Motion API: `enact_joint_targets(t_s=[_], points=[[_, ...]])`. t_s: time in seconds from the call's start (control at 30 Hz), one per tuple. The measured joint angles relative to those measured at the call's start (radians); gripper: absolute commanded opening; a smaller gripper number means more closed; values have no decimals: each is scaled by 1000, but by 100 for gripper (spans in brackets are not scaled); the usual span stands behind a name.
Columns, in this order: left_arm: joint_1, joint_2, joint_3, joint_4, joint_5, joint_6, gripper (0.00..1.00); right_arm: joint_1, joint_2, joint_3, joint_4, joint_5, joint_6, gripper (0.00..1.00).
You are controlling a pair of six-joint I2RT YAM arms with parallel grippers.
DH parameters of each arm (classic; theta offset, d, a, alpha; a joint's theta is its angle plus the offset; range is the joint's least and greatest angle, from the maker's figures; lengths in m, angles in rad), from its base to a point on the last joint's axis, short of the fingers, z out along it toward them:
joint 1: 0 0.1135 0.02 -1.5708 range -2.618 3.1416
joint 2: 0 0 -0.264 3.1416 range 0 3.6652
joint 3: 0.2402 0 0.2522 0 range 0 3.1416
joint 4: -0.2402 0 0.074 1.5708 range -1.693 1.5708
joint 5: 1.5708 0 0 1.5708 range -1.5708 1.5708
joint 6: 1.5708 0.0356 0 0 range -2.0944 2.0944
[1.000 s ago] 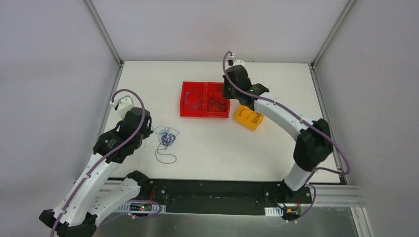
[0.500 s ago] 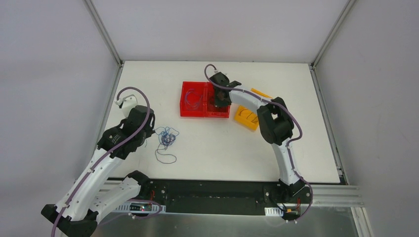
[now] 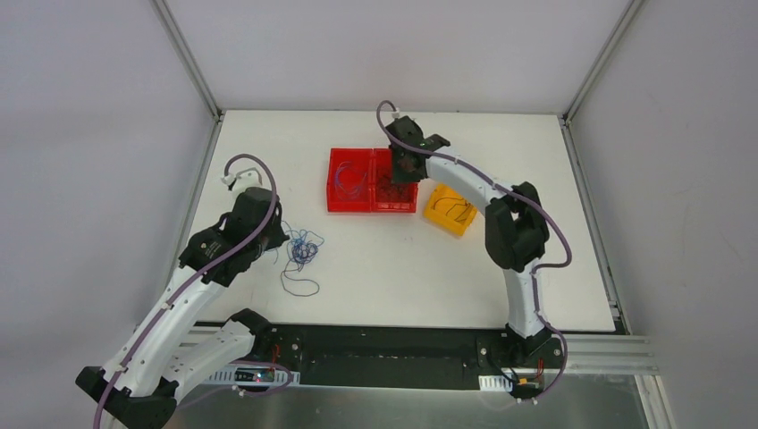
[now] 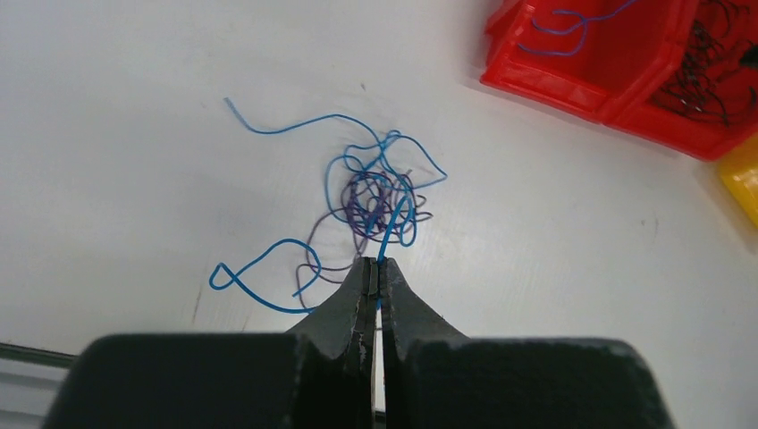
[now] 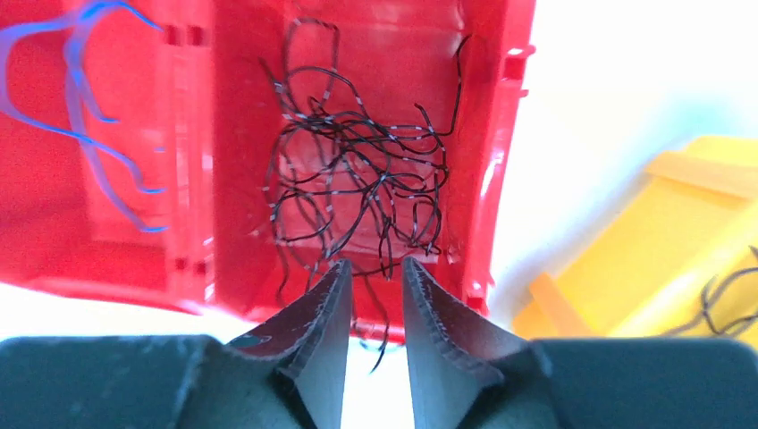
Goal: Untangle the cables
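The cables (image 3: 302,250) lie as a small knot of thin blue and purple wires on the white table, left of centre. In the left wrist view the knot (image 4: 380,192) sits just ahead of my left gripper (image 4: 377,264), which is shut on one blue strand (image 4: 386,239) rising from it. My right gripper (image 5: 376,268) hovers open over the right compartment of the red bin (image 5: 223,179), where a heap of black cables (image 5: 357,179) lies. One black strand (image 5: 383,326) dangles loose over the bin's near rim between the spread jaws.
The red bin's (image 3: 332,201) left compartment holds blue cables (image 5: 89,152). A yellow bin (image 3: 450,210) with a black cable stands right of it. A single purple loop (image 3: 299,284) trails from the knot toward the near edge.
My right arm came lower over the red bin's right compartment, and its jaws opened. The left gripper shifted slightly, still shut.
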State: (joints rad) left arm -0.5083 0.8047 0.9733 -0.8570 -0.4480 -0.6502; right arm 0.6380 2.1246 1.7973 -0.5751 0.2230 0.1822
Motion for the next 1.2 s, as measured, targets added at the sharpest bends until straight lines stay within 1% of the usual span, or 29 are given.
enact_joint_targets(t_s=[0.03, 0.07, 0.1, 0.13, 0.17, 0.27, 0.33, 0.5, 0.6, 0.67, 0.8, 0.93, 1.0, 1.03, 1.13, 1.2], points=[[0, 0, -2, 15, 28, 13, 0, 0, -26, 0, -4, 0, -3, 34], [0, 0, -6, 34, 73, 28, 0, 0, -58, 0, -8, 0, -6, 41], [0, 0, -8, 51, 116, 42, 0, 0, -92, 0, -10, 0, -10, 53], [0, 0, -10, 74, 163, 63, 0, 0, -120, -2, -8, -1, -13, 63], [0, 0, -13, 97, 220, 74, 0, 0, -158, -10, -4, -3, -17, 69], [-3, 9, -17, 166, 383, 116, 0, 1, -293, -78, 21, -18, -36, 83], [-19, 25, -17, 206, 475, 137, 0, 2, -377, -141, 40, -29, -44, 89], [-116, 77, -3, 258, 624, 188, 0, 8, -584, -363, 102, -65, -63, 91], [-160, 118, 21, 292, 732, 205, 0, 10, -723, -548, 159, -88, -63, 91], [-180, 139, 33, 322, 787, 216, 0, 10, -845, -687, 187, -93, -55, 92], [-200, 157, 37, 382, 869, 223, 0, 10, -1002, -813, 197, -88, -40, 92], [-206, 180, 38, 429, 911, 224, 0, 10, -1076, -874, 215, -71, -23, 92], [-206, 203, 38, 443, 912, 224, 5, 10, -1102, -912, 223, -66, -10, 92], [-206, 215, 38, 447, 911, 224, 10, 10, -1110, -925, 224, -64, -6, 92], [-206, 250, 37, 457, 901, 225, 46, 10, -1126, -962, 225, -66, 10, 92], [-206, 264, 31, 462, 885, 226, 62, 10, -1127, -974, 229, -73, 20, 92]])
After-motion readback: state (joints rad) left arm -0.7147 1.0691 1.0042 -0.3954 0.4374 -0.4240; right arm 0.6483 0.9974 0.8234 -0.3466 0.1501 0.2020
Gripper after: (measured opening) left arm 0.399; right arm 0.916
